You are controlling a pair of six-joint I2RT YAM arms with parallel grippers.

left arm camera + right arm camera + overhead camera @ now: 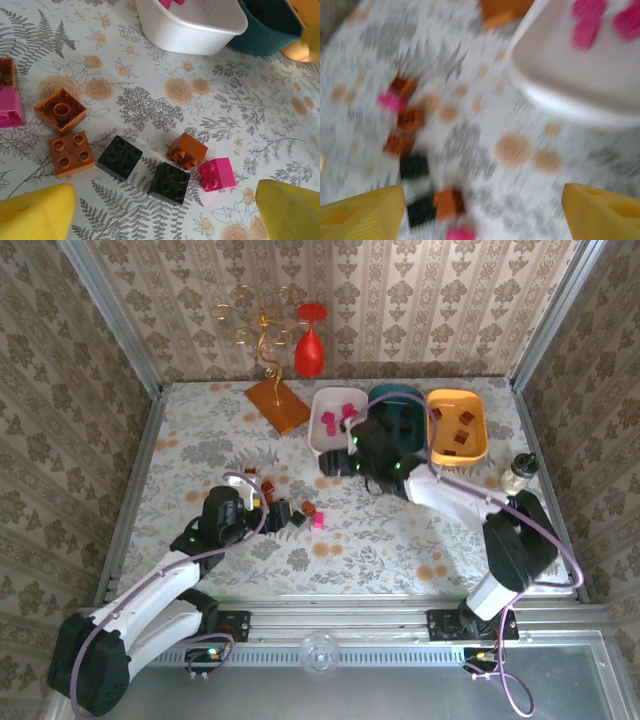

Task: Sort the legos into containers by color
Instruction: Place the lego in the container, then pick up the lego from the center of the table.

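Loose legos lie mid-table: two black [119, 157] [169, 182], orange ones [187, 150] [71, 154] and two pink ones [217, 174]. My left gripper [280, 512] [165, 215] hovers just above and beside them, open, nothing between its yellow fingertips [35, 215]. My right gripper [337, 460] [482, 215] is at the near end of the white tray [322, 440] [560, 95], open and empty; its view is motion-blurred. Pink legos [330, 420] [587, 25] lie in the white tray. The teal tray [400, 400] is in the middle, and the orange-yellow tray [478, 435] holds brownish-orange legos [460, 435].
A flat orange-brown tile [278, 405] lies left of the white tray. A red wine glass [310, 340] and a gold candle holder [262, 330] stand at the back wall. A small clear jar [517, 472] sits at the right, by the right arm.
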